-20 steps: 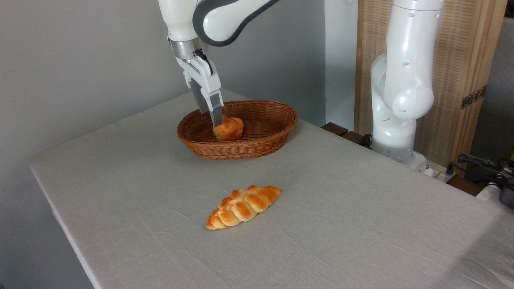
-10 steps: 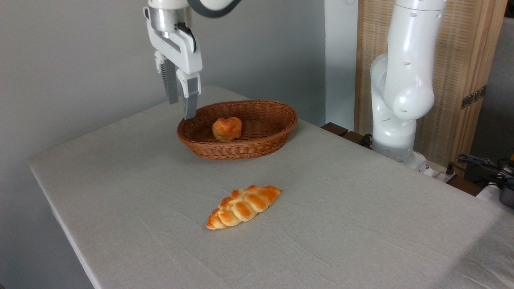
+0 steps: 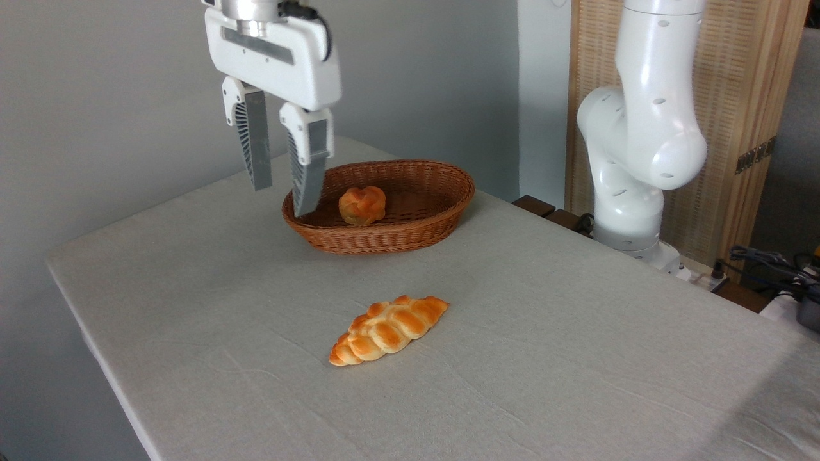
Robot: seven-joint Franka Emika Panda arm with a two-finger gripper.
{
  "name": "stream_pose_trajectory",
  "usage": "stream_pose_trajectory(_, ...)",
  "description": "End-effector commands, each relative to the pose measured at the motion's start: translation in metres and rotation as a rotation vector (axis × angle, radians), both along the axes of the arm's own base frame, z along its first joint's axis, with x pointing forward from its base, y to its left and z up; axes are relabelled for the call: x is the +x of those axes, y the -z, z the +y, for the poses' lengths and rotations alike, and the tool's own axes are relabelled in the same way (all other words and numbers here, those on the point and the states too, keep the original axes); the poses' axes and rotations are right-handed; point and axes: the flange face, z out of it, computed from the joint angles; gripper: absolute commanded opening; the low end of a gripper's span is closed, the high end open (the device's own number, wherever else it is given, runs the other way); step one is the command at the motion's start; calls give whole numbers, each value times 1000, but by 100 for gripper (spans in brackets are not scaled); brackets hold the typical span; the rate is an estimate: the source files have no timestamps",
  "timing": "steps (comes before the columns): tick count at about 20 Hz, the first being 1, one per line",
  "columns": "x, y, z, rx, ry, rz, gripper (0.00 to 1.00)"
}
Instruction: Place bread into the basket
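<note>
Gripper (image 3: 284,200) raised, fingers down, empty

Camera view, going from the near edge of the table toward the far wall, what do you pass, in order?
braided loaf → wicker basket, with the round bun lying inside it. The open gripper hangs above the basket's left end, so it has no clear place in the order.

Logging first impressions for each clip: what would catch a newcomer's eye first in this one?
Probably the open gripper, hanging empty above the table near the left end of the wicker basket. Next, the small round knotted bun lying alone inside that basket at the back of the table. Last, the braided loaf lying by itself on the cloth nearer the camera.
</note>
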Motion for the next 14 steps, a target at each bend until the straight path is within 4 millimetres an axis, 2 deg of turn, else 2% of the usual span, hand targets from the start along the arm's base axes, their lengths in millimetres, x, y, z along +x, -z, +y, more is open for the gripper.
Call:
stream_pose_trajectory(1,3,-4,16,21,-39,37,100)
stream_pose_trajectory(3,3,-2,22,26,-50,58,100)
stream_pose_trajectory(4,2,-9,23,23,-52,60,100)
stream_pose_trajectory(7,5,-13,23,38,-21,116,100)
stream_pose_trajectory(9,3,-12,12,50,87,116,100)
stream_pose_trajectory(11,10,-2,18,51,80,134,100)
stream_pose_trajectory(14,12,-4,15,52,58,130,100)
